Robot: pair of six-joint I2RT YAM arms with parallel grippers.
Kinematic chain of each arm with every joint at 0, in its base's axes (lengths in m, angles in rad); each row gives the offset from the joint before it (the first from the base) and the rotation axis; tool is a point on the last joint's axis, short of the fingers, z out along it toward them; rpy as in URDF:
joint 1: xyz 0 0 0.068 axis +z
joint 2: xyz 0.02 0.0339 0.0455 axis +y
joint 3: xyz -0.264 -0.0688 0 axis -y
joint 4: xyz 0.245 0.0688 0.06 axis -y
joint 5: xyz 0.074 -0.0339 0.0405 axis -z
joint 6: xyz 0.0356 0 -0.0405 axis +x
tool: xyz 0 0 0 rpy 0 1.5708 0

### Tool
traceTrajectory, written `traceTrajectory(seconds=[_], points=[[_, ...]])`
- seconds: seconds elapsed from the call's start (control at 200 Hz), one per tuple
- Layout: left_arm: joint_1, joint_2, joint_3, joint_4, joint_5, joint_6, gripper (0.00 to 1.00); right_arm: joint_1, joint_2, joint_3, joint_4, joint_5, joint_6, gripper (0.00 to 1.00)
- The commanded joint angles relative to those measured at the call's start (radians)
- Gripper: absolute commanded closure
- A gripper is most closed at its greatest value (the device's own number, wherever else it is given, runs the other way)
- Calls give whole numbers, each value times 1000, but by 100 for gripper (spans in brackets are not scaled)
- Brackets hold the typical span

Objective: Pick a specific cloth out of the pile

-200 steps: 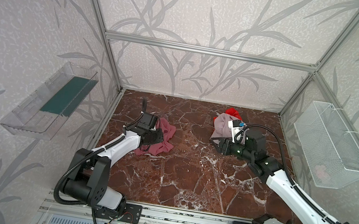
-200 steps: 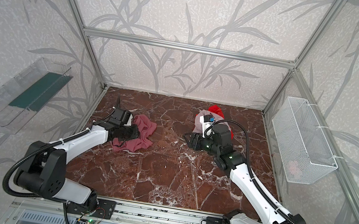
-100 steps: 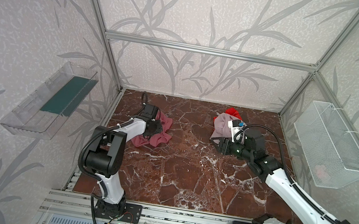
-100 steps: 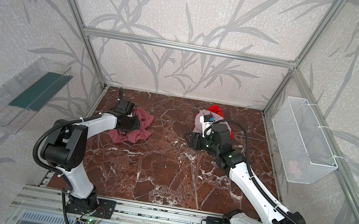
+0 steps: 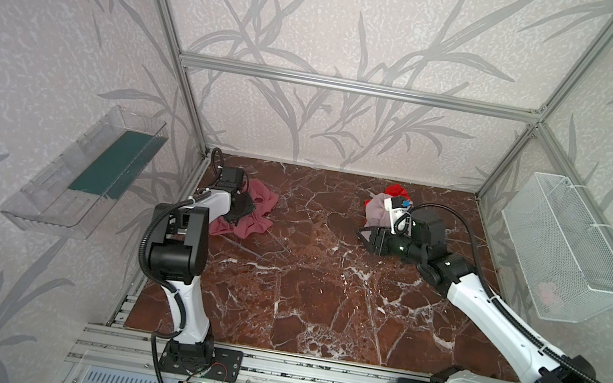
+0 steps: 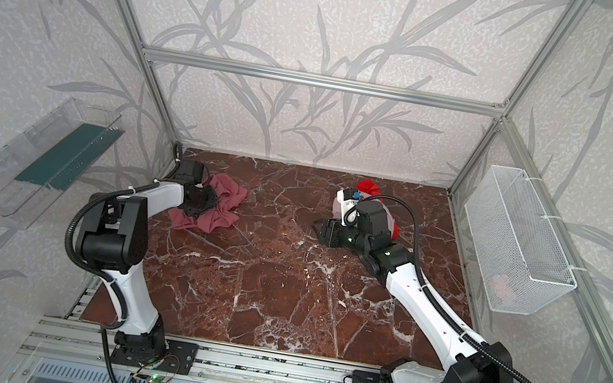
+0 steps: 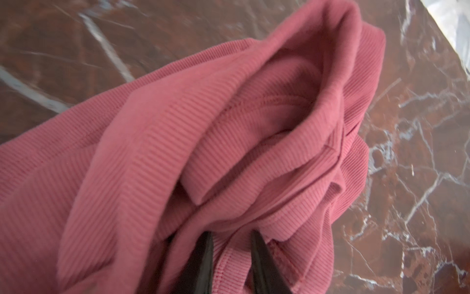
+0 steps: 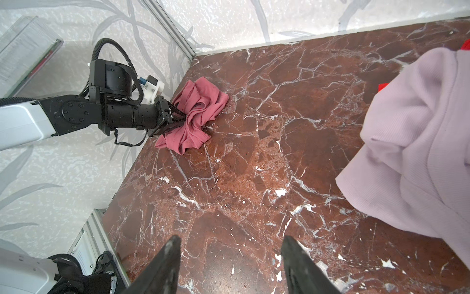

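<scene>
- Cloth (image 5: 258, 205), dusty rose, finely ribbed, with stitched hems, lies bunched in soft folds near the back left corner of the surface (image 5: 322, 288), a glossy red-brown marble with white veins.
- Pinched on one fold of the cloth are the slim black fingers of the left tool (image 7: 231, 238).
- Over bare marble the right tool (image 8: 231, 244) stands open, just beside the pile (image 5: 379, 209): a pale lilac ribbed piece over bright red.
- Since a second ago the cloth has slid nearer that corner and bunched tighter, and the left arm's elbow has risen; the right arm has moved only slightly.
</scene>
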Motion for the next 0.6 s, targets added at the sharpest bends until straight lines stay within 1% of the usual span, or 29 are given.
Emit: traceTrajectory(seconds=[0.0, 0.055, 0.14, 0.25, 0.385, 0.435, 0.455, 0.47, 0.495, 0.545, 0.595], points=[[4, -56, -11, 0, 34, 38, 74, -5, 9, 35, -21, 9, -20, 37], [-7, -105, -34, 12, 33, 44, 74, -5, 7, 39, -26, 10, -26, 37], [-45, -188, -67, 2, -22, 67, 73, -8, -9, 38, -29, 15, -34, 37], [-98, -299, -119, 3, -55, 91, 71, -26, -54, 26, -38, 32, -43, 37], [-171, -438, -195, 34, -109, 142, 64, -90, -128, -6, -65, 43, -73, 37], [-190, -488, -233, 67, -120, 162, 46, -134, -153, -22, -71, 43, -81, 37], [-196, -505, -248, 83, -123, 170, 34, -150, -163, -33, -70, 40, -88, 37], [-199, -519, -261, 98, -126, 178, 30, -170, -170, -40, -70, 39, -91, 37], [-202, -539, -285, 120, -133, 186, 27, -197, -181, -50, -69, 43, -93, 37], [-203, -577, -333, 172, -160, 192, 25, -251, -203, -73, -61, 53, -108, 36], [-204, -606, -372, 210, -187, 206, 23, -302, -222, -102, -45, 73, -119, 34]])
